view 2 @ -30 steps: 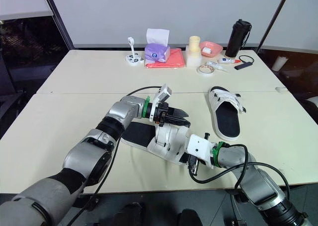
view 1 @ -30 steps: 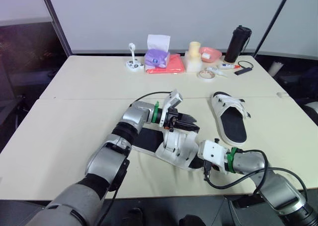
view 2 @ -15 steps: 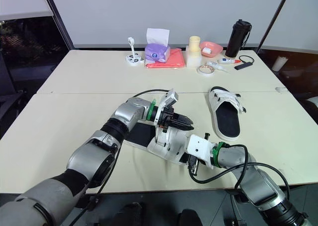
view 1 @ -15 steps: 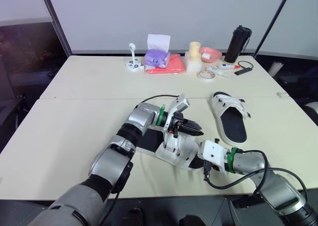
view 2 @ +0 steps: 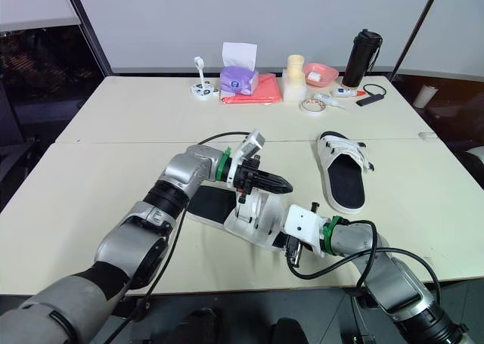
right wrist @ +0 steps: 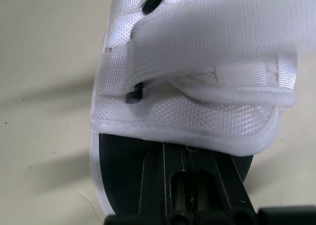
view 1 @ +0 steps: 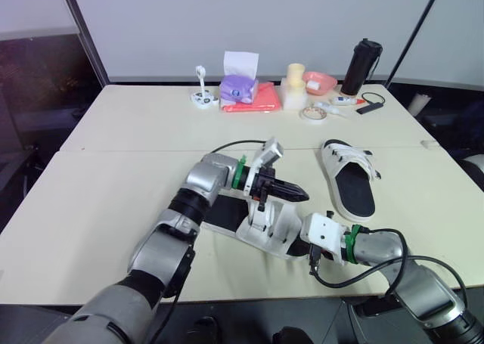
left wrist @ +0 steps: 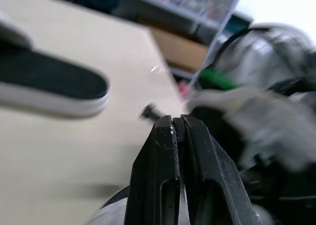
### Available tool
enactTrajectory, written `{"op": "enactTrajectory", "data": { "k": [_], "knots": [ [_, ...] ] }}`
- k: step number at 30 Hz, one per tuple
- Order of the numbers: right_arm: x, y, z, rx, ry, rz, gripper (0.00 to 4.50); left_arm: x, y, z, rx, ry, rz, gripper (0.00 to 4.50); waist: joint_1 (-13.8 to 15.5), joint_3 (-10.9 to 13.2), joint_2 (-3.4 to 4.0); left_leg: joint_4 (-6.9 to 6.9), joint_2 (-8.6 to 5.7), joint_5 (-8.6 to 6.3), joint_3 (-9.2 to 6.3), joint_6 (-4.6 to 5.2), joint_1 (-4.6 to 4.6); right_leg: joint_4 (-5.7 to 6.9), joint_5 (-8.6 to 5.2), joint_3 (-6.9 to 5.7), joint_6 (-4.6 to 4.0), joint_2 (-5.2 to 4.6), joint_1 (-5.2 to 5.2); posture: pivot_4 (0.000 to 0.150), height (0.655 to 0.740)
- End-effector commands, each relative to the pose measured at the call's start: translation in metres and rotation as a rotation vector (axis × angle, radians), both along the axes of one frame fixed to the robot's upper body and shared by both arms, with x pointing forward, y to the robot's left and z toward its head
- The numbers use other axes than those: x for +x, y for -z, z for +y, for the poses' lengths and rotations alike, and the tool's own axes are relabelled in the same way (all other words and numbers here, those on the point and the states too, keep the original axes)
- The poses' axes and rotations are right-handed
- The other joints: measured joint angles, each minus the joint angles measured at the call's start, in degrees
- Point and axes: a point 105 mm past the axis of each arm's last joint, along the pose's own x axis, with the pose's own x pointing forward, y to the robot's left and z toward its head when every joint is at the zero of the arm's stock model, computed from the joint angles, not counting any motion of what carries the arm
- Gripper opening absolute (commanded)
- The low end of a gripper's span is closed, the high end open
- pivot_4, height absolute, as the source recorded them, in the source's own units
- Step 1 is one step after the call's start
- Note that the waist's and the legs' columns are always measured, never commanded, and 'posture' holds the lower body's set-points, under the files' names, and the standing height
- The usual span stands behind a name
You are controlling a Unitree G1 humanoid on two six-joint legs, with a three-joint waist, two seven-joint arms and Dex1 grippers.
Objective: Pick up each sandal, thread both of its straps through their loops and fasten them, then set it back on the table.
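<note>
White sandal (view 1: 268, 227) on table (view 1: 113, 185), straps right under your left gripper (view 1: 302, 193). That one's pinched tight together, nothing seen in it. Sandal's toe end sits at your right gripper (right wrist: 180, 158), grip there: can't tell. Second sandal (view 1: 348, 179) lies beyond it, apart.

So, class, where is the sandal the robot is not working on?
In the eye views the free sandal lies sole-down on the table on the robot's right, apart from the other sandal.

The left tool (view 1: 301, 192) has drawn its fingers together and reached further right above the near sandal (view 1: 278, 226)
</note>
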Motion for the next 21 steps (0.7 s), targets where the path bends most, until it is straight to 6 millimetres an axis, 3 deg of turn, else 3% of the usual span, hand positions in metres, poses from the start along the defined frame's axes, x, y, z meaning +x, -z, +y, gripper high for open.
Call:
{"op": "enactTrajectory", "data": {
  "k": [1, 10, 21],
  "knots": [
    [-0.011, 0.05, -0.027, -0.099, 0.117, 0.198, 0.0, -0.007, -0.048, 0.015, -0.19, 0.035, 0.0, 0.07, 0.0, 0.08, 0.1, 0.01, 0.0, 0.0, 0.0, 0.0, 0.0, 0.01, 0.0, 0.0, 0.0, 0.0, -0.01, 0.15, 0.74],
    [-0.015, 0.052, -0.023, -0.104, 0.083, 0.213, 0.0, 0.003, -0.052, 0.02, -0.232, -0.066, -0.015, 0.07, 0.37, 0.18, 0.19, 0.04, -0.03, 0.02, -0.02, -0.01, -0.02, 0.06, 0.0, 0.01, 0.0, -0.03, -0.03, 0.15, 0.74],
    [-0.022, 0.053, -0.023, -0.105, 0.08, 0.221, 0.0, 0.036, -0.018, 0.002, -0.162, -0.229, -0.016, 0.07, 0.46, 0.18, 0.19, 0.04, -0.11, 0.03, 0.04, -0.02, -0.03, 0.06, -0.01, 0.0, 0.02, -0.03, 0.0, 0.15, 0.74]
  ]
}}
